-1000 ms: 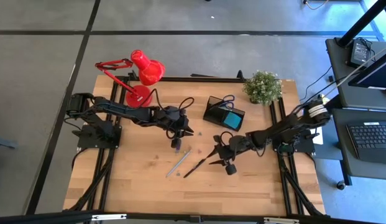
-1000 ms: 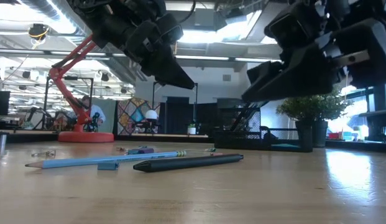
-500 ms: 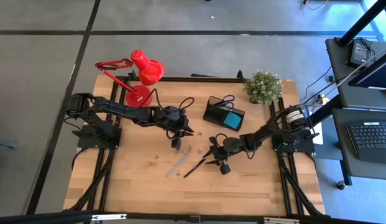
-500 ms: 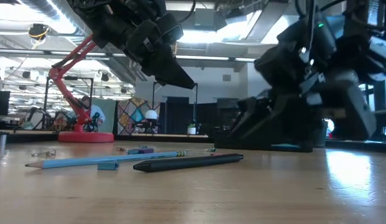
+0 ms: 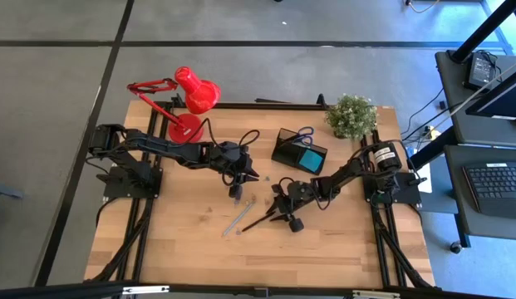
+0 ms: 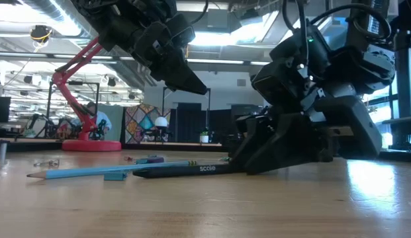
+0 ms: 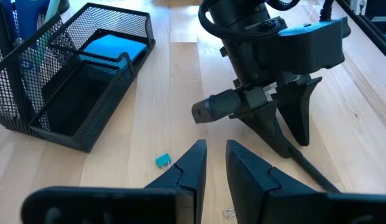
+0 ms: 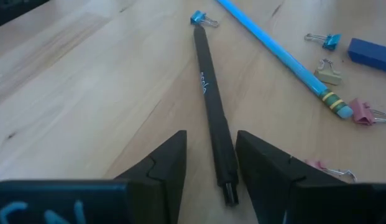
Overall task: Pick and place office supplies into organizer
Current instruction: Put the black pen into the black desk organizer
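A thin black pen (image 5: pixel 258 223) lies flat on the table beside a blue pencil (image 5: pixel 238 216). My right gripper (image 8: pixel 211 134) is open and low at the table (image 6: pixel 238 165), one finger on each side of the pen's right end. My left gripper (image 7: pixel 215 146) hovers above the table (image 5: pixel 236 193), open by only a narrow gap and holding nothing. The black mesh organizer (image 5: pixel 299 151) stands toward the far edge, with the teal sticky-note pad (image 7: pixel 115 50) and the blue-handled scissors (image 5: pixel 306 133) in it. My right gripper comes slanting down from the table's right and straddles the pen's end (image 8: pixel 222 168), with its fingers (image 8: pixel 267 162) along the pen. The pen lies flat on the table. I cannot tell whether either finger touches it.
Small binder clips (image 8: pixel 329 40) and a blue eraser (image 8: pixel 370 53) lie near the pencil's eraser end, and a teal bit (image 7: pixel 163 160) lies below my left gripper. The red lamp (image 5: pixel 187 104) and the potted plant (image 5: pixel 351 116) stand at the far edge. Bare wood lies toward the near edge.
My right gripper has moved toward the table's left and down, until its fingers stand at the black pen's end. The pen has rolled a little where it lies, and its white print now faces the low view.
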`<control>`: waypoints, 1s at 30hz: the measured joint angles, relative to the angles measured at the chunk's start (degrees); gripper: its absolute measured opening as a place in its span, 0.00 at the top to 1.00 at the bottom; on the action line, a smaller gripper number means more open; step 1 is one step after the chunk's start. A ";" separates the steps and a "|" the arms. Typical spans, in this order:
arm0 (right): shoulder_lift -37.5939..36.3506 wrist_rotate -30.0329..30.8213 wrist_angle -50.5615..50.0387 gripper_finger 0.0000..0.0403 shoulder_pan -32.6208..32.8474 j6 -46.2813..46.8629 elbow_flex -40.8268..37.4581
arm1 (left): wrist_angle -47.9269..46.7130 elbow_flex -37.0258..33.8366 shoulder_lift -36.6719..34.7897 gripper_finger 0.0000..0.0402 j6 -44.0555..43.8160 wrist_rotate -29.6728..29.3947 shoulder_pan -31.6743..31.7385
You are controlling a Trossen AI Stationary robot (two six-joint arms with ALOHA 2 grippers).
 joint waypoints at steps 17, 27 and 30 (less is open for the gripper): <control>0.11 1.37 -0.53 0.89 -0.13 0.24 -0.16 | 0.02 0.00 -0.02 0.86 0.00 -0.11 0.00; -6.30 1.71 -4.94 0.89 -0.11 6.62 -0.54 | -0.20 0.00 -0.01 0.86 0.00 -0.13 0.00; -11.91 1.92 -10.65 0.88 -0.09 7.35 -0.43 | -1.15 0.00 -0.02 0.86 -0.01 -0.13 0.00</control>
